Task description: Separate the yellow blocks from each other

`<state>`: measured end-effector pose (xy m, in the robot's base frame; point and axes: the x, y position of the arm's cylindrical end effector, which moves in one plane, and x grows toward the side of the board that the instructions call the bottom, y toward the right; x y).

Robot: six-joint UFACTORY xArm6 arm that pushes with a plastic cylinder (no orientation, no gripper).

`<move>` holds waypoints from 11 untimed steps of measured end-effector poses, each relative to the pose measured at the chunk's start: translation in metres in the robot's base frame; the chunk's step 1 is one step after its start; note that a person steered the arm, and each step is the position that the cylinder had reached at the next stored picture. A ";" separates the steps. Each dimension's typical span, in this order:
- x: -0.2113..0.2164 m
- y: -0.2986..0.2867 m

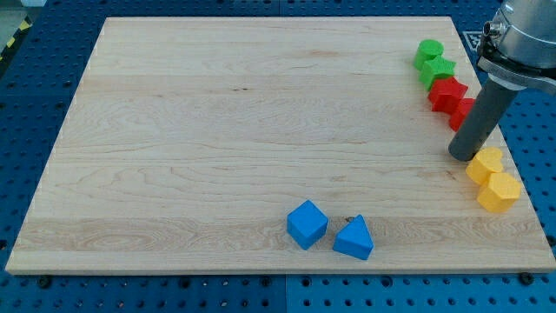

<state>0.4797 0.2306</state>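
There are no fingers on this arm, so nothing is open, closed or gripping; the dark rod ends in my tip (460,155), which rests on the wooden surface (217,130) near its right edge in the view. Just below and right of my tip sit the two yellow blocks, the upper yellow block (486,164) very close to the tip and the lower yellow block (499,192) touching its neighbour. Above the tip, partly behind the rod, lie two red blocks (448,93), and above those two green blocks (432,59). Well apart, near the view's bottom, stand a blue cube (307,224) and a blue wedge-like block (354,238). No containers show.
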 end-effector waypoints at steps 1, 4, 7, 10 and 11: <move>-0.007 0.011; -0.001 0.046; 0.017 0.060; 0.024 0.039; 0.024 0.033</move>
<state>0.5035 0.2631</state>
